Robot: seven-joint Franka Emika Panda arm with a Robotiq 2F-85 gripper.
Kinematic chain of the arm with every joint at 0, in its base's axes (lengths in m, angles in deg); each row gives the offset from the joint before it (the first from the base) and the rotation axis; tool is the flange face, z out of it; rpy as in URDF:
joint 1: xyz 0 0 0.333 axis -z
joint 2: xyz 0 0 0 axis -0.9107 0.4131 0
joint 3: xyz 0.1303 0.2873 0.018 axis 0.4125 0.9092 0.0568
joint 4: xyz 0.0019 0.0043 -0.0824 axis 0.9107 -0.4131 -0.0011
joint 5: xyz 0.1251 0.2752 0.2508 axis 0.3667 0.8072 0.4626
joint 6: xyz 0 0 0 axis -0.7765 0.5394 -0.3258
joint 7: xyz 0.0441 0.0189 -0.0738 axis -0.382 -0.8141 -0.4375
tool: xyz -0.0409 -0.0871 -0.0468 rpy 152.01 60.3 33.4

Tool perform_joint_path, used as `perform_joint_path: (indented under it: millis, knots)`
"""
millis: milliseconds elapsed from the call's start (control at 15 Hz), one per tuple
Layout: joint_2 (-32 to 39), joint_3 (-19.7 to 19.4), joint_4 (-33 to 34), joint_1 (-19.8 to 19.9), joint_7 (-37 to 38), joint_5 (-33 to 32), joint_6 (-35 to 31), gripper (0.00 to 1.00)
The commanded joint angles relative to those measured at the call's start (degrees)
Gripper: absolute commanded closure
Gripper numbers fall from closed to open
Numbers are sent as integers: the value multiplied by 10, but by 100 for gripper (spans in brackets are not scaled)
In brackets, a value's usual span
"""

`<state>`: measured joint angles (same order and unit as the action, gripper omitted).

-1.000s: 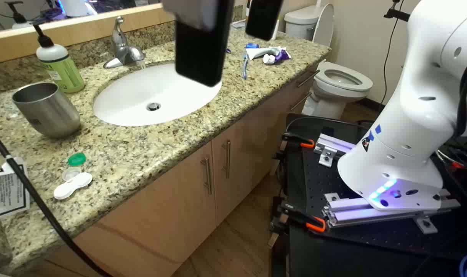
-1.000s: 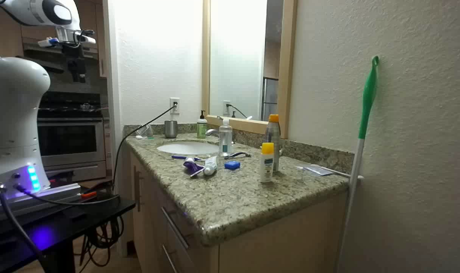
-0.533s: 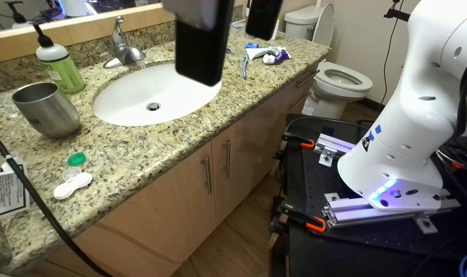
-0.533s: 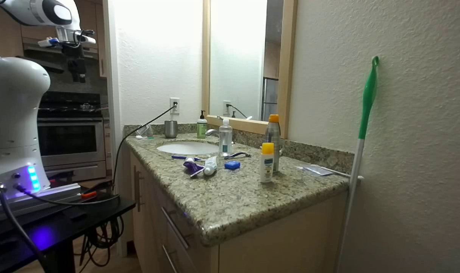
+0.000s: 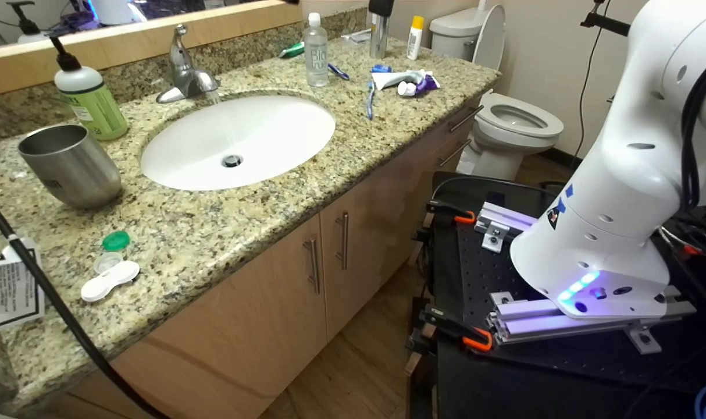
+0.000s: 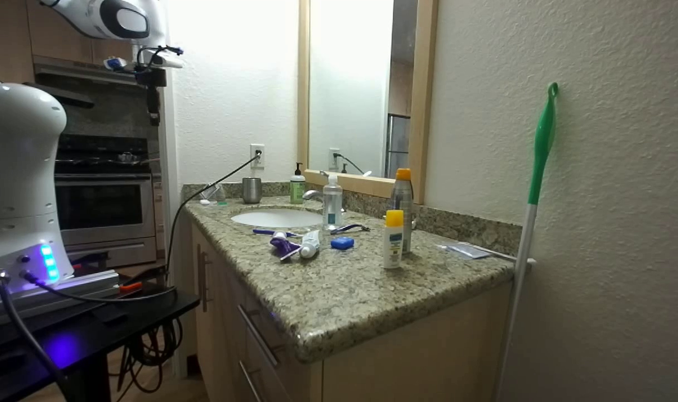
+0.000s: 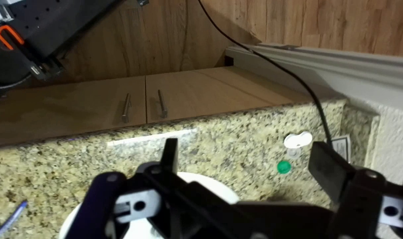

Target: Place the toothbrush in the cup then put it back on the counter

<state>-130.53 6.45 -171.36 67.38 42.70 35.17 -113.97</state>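
Cannot read the marking [image 5: 51,184] on the cup [image 5: 79,169], nor, in the wrist view, see the whole sink [image 7: 219,187] behind the blurred gripper [image 7: 244,154].

Soap bottle [image 5: 95,103] near faucet [image 5: 189,80]. Green cap [image 5: 116,241] near lens case [image 5: 110,281]. Yellow-capped bottle [image 6: 393,245] beside spray can [image 6: 402,195]. Toilet lid [image 5: 490,38] raised. Green-handled pole [image 6: 526,237] leaning against wall [image 6: 612,167].

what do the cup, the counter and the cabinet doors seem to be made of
The cup looks like brushed metal, likely steel: grey with soft highlights. The counter seems polished granite or imitation: speckled, with bright reflections. The cabinet doors look like smooth wood or veneer: light brown tone.
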Motion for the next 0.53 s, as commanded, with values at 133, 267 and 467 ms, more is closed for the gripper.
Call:
perform_joint_path:
  millis: [133, 267, 467]
  knots:
    - [-35, -98, -60, 124, -8, -18, -36, 0]
    - [-22, -133, -80, 176, -14, -39, -73, 0]
    - [-10, -139, -58, 190, -8, -33, -61, 0]
